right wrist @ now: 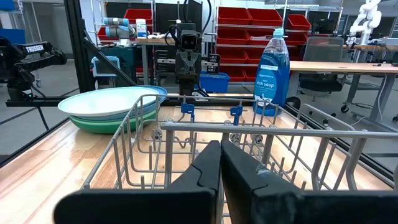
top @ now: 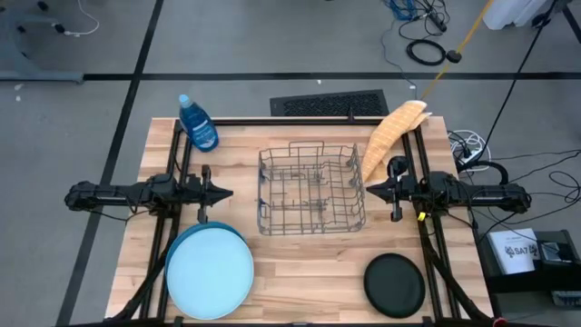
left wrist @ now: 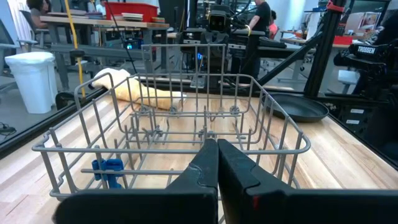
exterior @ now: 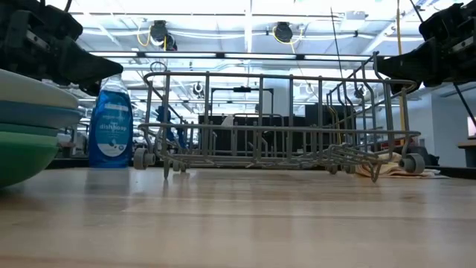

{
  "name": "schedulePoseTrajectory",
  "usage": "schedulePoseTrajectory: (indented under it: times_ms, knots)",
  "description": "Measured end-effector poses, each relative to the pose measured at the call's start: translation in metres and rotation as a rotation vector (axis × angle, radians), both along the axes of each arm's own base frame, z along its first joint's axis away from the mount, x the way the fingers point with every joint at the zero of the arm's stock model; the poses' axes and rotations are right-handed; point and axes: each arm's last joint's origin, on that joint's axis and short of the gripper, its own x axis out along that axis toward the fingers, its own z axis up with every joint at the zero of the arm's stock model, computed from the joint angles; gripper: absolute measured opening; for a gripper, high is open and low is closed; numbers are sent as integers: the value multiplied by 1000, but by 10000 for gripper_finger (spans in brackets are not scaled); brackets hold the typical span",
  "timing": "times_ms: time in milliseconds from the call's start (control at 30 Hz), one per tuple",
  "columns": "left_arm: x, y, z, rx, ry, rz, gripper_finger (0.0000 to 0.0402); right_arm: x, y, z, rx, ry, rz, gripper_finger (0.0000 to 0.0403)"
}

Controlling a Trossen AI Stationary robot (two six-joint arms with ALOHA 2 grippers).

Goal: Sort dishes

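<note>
A stack of round plates, light blue on top, lies flat on the table at the near left; its blue and green rims show in the right wrist view. A smaller black plate lies flat at the near right. The grey wire rack stands in the middle. My left gripper hovers shut just left of the rack, pointing at it. My right gripper hovers shut just right of the rack. Neither holds anything.
A blue soap bottle stands at the far left corner. A tan cloth lies at the far right beside the rack. Bare wood lies between the plate stack and the black plate.
</note>
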Motion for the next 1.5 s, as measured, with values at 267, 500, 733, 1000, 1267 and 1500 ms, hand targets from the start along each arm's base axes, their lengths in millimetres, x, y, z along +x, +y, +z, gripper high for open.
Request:
schedulePoseTrajectory:
  times_ms: [267, 500, 733, 1000, 1267, 1500]
  knots:
    - [0, 0, 0, 0, 0, 0, 0, 0, 0, 0, 0, 0, 0, 9]
    - [0, 0, 0, 0, 0, -1, 0, 0, 0, 0, 0, 0, 0, 9]
    - [0, 0, 0, 0, 0, 0, 0, 0, 0, 0, 0, 0, 0, 9]
    - [0, 1, 8, -11, -79, 29, 0, 0, 0, 0, 0, 0, 0, 9]
    - [-10, 3, 47, -225, -516, 43, 0, 0, 0, 0, 0, 0, 0, 9]
    - [-9, 2, 54, -405, -545, -35, 0, 0, 0, 0, 0, 0, 0, 9]
